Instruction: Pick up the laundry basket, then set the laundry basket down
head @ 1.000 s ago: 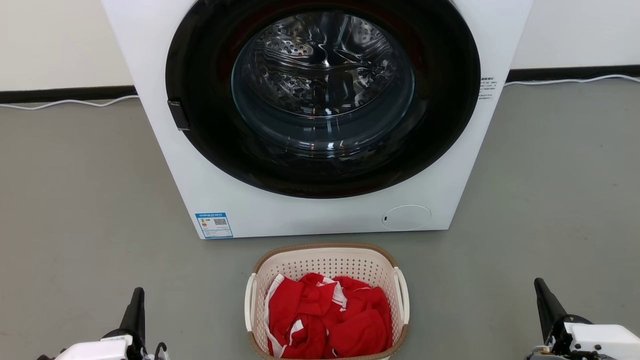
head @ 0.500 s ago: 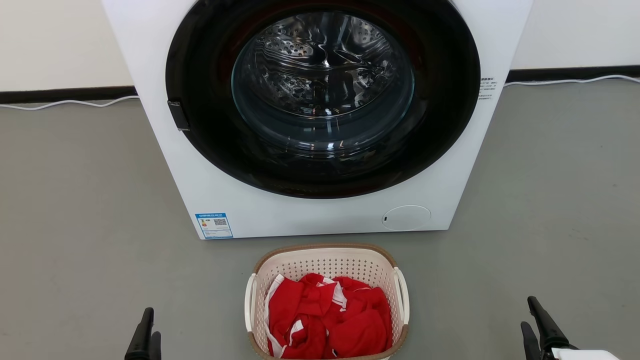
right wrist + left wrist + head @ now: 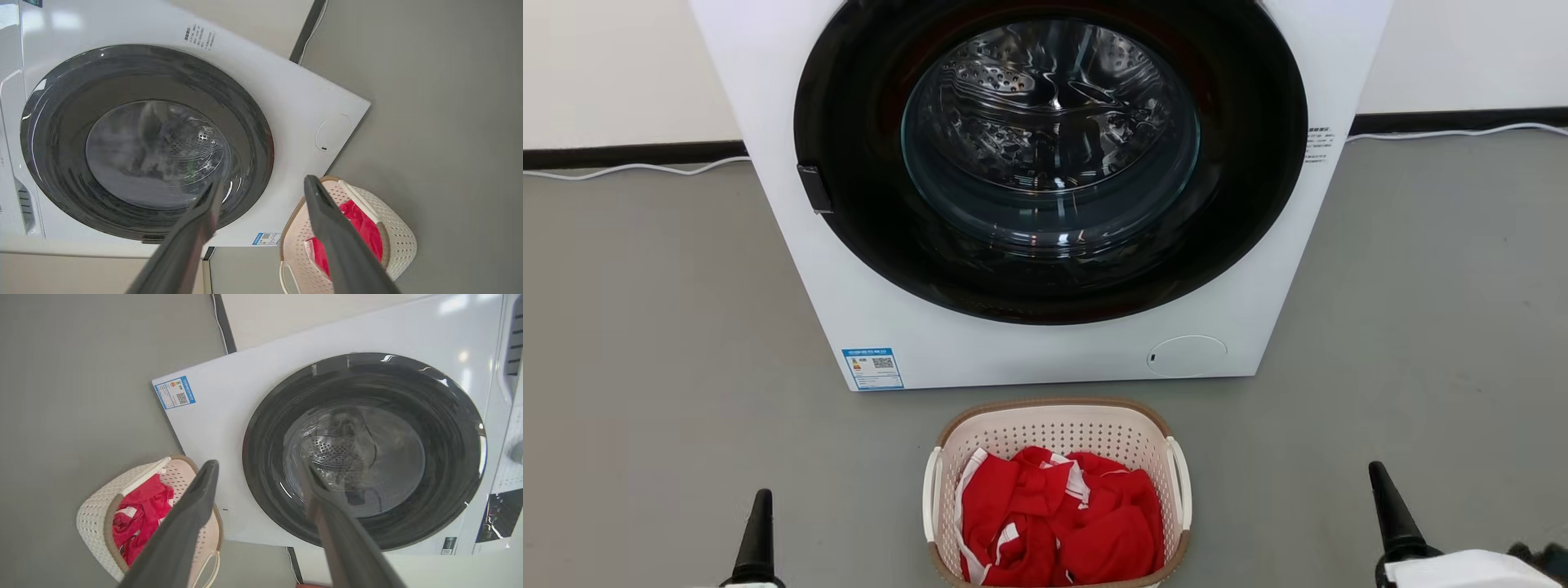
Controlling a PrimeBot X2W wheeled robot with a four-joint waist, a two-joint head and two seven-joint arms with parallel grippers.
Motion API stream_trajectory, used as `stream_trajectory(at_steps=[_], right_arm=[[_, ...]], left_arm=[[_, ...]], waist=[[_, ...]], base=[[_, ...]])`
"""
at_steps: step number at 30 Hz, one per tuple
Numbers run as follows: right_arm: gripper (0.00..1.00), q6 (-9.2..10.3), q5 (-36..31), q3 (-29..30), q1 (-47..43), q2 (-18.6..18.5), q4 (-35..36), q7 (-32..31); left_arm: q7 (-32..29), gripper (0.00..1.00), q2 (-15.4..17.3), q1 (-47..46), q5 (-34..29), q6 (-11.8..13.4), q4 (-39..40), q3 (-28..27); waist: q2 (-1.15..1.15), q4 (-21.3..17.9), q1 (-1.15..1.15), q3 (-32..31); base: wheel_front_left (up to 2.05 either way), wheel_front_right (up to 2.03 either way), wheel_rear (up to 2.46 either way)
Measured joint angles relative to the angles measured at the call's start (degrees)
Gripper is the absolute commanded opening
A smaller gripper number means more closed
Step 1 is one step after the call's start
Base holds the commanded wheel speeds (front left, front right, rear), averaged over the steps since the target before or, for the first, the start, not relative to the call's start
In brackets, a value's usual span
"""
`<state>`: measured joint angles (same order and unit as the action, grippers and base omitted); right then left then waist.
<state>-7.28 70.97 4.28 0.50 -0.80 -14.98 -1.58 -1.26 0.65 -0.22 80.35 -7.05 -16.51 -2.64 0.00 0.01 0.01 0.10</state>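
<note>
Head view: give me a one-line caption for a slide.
Laundry basket of red clothes on the grey floor before a white washing machine, left hand and right hand flanking it, not touching.

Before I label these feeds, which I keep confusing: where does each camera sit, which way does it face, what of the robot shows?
Head view: on the head, looking forward and down at the washing machine and the laundry basket; left claw lower left, right claw lower right.
Left wrist view: on the left wrist, looking along its open claw at the washing machine's door, rolled sideways.
Right wrist view: on the right wrist, likewise along its open claw.
All share the washing machine and laundry basket.
</note>
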Motion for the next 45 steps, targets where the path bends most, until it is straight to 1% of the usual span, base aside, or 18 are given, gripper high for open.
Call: stream_trajectory(at_steps=[4, 8, 17, 20, 25, 36, 38, 42, 45], right_arm=[[1.0, 0.0, -5.73, -0.67, 0.02, -0.07, 0.97, 0.66], [1.0, 0.0, -10.06, -1.75, 0.02, -0.14, 1.43, 1.23], [1.0, 0.0, -20.5, -3.58, 0.03, -0.96, 2.29, 2.75], [1.0, 0.0, -23.48, -3.65, 0.02, -1.0, 2.29, 3.21], [1.0, 0.0, -27.07, -3.37, -0.01, -0.98, 2.23, 3.78], [1.0, 0.0, -35.71, -2.04, -0.78, -0.79, 0.45, 5.32], [1.0, 0.0, -37.64, -1.38, -0.79, -0.81, -1.11, 5.91], [1.0, 0.0, -40.31, -1.98, -0.76, -0.78, -2.1, 6.75], [1.0, -0.01, -41.0, -3.49, -0.75, -0.88, -1.01, 7.13]], left_arm=[[0.6, 1.0, 0.01, 0.0, -4.95, 0.0, 0.64, -0.31], [1.4, 1.0, 0.05, 0.0, -9.07, 0.01, 1.18, -0.52], [2.74, 1.0, 0.16, 0.0, -19.14, 0.48, 1.91, 0.82], [3.22, 1.0, 0.19, 0.0, -21.61, 0.51, 1.87, 1.04], [3.75, 1.0, 0.23, 0.01, -24.37, 1.01, 1.78, 1.23], [5.58, 1.0, 0.37, 0.21, -32.85, 2.03, 1.79, 1.64], [6.01, 1.0, 0.44, 0.34, -34.75, 2.1, 1.78, 1.7], [6.7, 1.0, 0.48, 0.37, -38.08, 2.38, 1.51, 1.9], [7.06, 1.0, 0.51, 0.41, -40.6, 2.58, 1.1, 2.03]], waist=[[0.0, 0.03, 0.0, -0.06], [0.0, 0.03, 0.0, -0.15], [0.0, -0.04, 0.0, -0.35], [0.0, -0.1, 0.0, -0.39], [0.0, -0.19, -0.01, -0.38], [0.0, -0.32, -0.01, -0.36], [0.0, -0.34, -0.01, -0.41], [0.0, -0.32, -0.01, -0.47], [0.0, -0.29, -0.01, -0.47]], base=[[0.0, 0.0, 0.0], [0.0, 0.0, 0.0], [0.0, 0.0, 0.0], [0.0, 0.0, 0.0], [0.0, 0.0, 0.0], [0.0, 0.0, 0.0], [0.0, 0.0, 0.0], [0.0, 0.0, 0.0], [0.0, 0.0, 0.0]])
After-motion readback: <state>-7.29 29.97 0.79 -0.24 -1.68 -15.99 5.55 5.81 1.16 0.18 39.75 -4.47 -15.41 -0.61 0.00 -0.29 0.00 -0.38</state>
